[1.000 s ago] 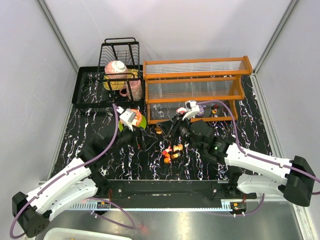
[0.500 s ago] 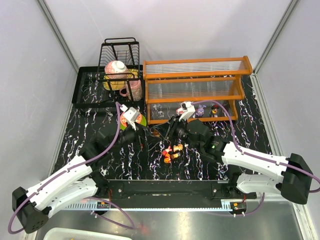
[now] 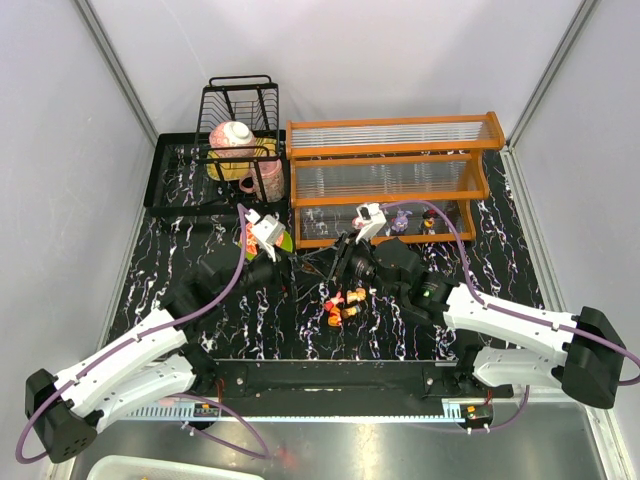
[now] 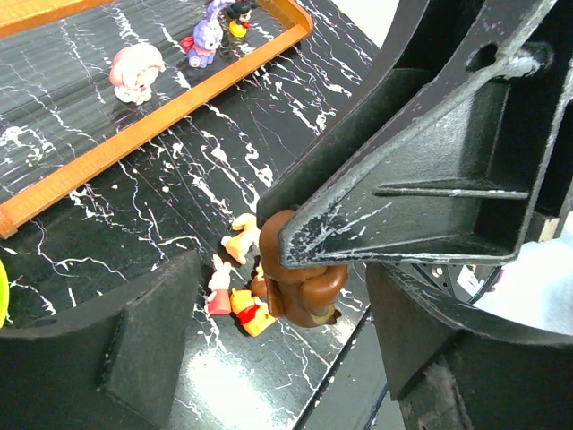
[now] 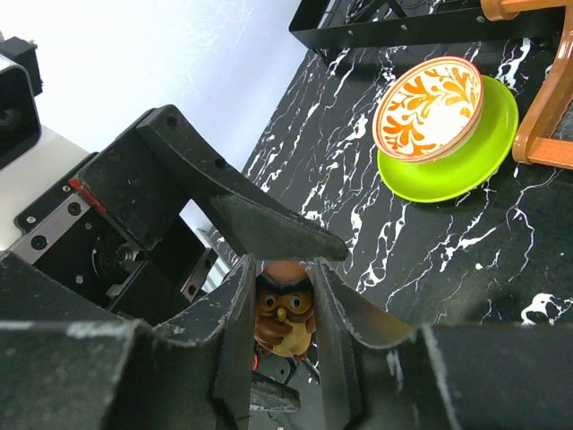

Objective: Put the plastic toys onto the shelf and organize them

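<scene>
My right gripper [image 5: 284, 288] is shut on a brown owl toy [image 5: 284, 313] and holds it above the table in front of the shelf [image 3: 390, 125]. My left gripper [image 4: 285, 269] is open, its fingers either side of the owl [image 4: 304, 291] without touching it. In the top view the two grippers meet, left [image 3: 298, 262] and right [image 3: 335, 262]. A few orange, pink and yellow toys [image 3: 345, 302] lie on the table below, also in the left wrist view [image 4: 240, 305]. A pink-white toy [image 4: 136, 70], a purple one [image 4: 204, 40] and a dark one [image 4: 237, 13] stand on the shelf's bottom tier.
A white, orange-patterned bowl [image 5: 428, 107] on a green plate [image 5: 466, 161] sits left of the shelf's leg [image 5: 546, 116]. A black wire dish rack [image 3: 240, 100] with crockery stands at the back left. The table's near edge lies in front of the loose toys.
My left gripper has moved slightly right until its open fingers flank the owl. My right gripper has shifted slightly left, still holding the owl.
</scene>
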Tool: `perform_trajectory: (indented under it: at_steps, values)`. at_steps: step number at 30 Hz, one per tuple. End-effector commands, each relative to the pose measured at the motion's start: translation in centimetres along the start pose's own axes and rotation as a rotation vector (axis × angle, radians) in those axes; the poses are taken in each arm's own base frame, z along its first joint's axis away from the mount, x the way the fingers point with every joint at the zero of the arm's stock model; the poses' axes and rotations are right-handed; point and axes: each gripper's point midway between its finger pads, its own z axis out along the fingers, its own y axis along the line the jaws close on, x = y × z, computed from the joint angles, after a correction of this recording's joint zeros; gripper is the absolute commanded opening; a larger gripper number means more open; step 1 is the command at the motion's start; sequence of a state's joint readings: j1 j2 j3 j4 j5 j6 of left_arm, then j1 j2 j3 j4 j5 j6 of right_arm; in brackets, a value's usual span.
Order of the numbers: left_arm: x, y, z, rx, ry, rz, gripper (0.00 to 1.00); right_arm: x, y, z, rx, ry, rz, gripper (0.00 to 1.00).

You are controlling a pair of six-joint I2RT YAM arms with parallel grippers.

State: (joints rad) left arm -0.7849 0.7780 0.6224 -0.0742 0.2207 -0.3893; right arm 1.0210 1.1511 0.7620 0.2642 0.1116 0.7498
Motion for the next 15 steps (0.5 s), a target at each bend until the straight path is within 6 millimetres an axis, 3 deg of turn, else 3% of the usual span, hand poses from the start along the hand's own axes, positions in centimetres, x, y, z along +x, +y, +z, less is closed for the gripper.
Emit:
perform_trajectory:
  at_steps: [1,10,14,15]
  values:
    - [-3.15,-1.39,-0.35,0.034,-0.087,0.035,0.72,-2.34,3.42,-0.02,-0.107,-0.046,0.015,0.0]
    - [-2.66,-1.62,-0.09,0.051,-0.064,0.028,0.53,-2.21,3.47,-0.05,-0.11,-0.039,0.01,0.0]
    - [-2.64,-1.65,-0.04,0.054,-0.062,0.031,0.16,-2.05,3.43,-0.25,-0.112,-0.032,0.011,0.0]
    - [-2.66,-1.69,-0.04,0.056,-0.062,0.032,0.12,-2.11,3.57,-0.33,-0.115,-0.033,0.011,0.0]
